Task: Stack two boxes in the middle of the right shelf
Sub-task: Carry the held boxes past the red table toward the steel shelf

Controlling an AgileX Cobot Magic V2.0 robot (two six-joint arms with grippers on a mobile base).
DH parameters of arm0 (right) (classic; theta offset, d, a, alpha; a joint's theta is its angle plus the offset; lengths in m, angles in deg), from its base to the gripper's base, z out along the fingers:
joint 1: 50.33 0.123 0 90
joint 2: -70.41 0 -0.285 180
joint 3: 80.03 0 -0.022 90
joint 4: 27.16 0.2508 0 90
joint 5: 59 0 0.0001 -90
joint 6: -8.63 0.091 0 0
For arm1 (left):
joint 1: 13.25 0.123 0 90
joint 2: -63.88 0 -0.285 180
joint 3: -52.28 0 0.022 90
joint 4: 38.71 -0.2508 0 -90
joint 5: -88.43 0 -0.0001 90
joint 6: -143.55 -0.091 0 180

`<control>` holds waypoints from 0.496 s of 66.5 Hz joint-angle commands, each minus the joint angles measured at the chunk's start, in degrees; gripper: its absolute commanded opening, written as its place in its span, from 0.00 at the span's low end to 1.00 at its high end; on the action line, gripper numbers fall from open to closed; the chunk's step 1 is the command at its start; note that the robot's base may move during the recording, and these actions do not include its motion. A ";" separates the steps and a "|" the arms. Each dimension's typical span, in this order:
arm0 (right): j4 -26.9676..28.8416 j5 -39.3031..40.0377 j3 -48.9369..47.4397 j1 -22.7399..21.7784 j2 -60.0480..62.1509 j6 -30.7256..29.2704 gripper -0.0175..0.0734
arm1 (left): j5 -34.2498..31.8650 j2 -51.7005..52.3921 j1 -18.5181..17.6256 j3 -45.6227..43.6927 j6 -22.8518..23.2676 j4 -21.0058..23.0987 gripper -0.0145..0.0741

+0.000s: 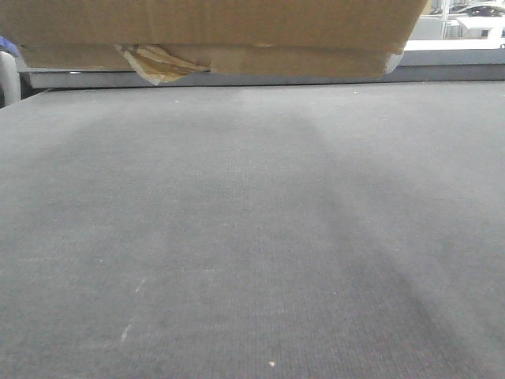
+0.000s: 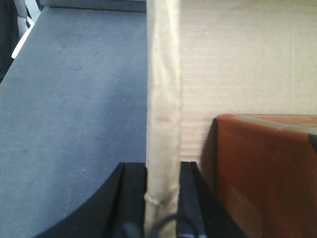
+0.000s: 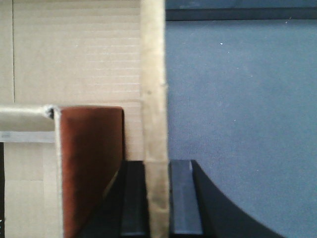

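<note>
A box [image 1: 213, 31] is held up over the gray mat [image 1: 252, 237] (loose tape hangs underneath). Its walls are pinched by the left gripper [image 2: 162, 178] and the right gripper [image 3: 157, 171]. No stack is seen yet. The pale rail behind is only the mat's far edge.

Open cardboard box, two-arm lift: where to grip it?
On the box, grip the thin upright side walls from above: left gripper astride the left wall, right gripper astride the right wall. Walls fit between fingers; the box looks too wide for one gripper.
</note>
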 commanded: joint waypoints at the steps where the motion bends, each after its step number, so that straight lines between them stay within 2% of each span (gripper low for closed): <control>1: -3.58 1.12 -0.53 -0.38 0.99 0.33 0.01 | -0.79 0.99 0.11 -0.85 0.36 -3.04 0.04; 33: -3.58 1.12 -0.53 -0.38 0.99 0.33 0.01 | -0.79 0.99 0.11 -0.85 0.36 -3.04 0.04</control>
